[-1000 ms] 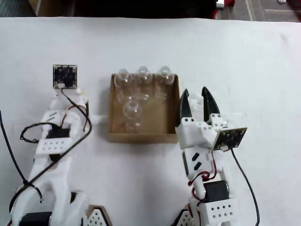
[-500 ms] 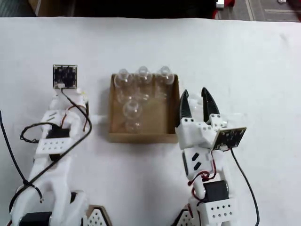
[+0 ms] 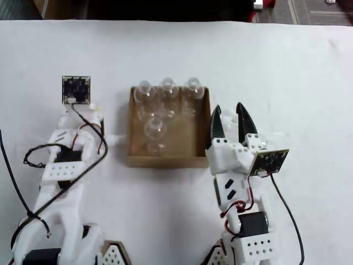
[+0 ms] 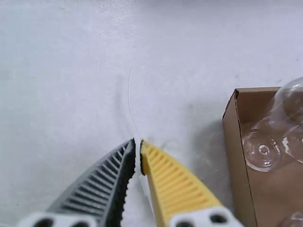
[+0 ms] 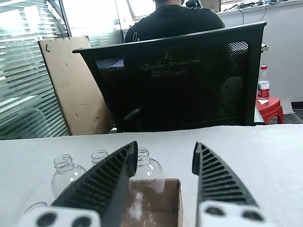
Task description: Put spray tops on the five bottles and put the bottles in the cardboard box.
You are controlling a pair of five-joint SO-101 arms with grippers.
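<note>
clear plastic bottles (image 3: 167,89) beside the released right hand (image 3: 229,108) stand uncapped: best grip one neck squarely; left hand (image 4: 137,143) is clenched.

The bottles (image 3: 165,91) are showing clear and glossy, catching highlights; whether they are glass or plastic is hard to tell. The cardboard box (image 3: 165,161) is looking matt and papery, with raw cut edges. The table (image 3: 287,72) is wearing a white, matt, faintly grainy cover. The left gripper (image 4: 137,142) is showing ribbed matt plastic, and the right gripper (image 5: 164,146) is showing the same ribbing above smooth white plastic.
</note>
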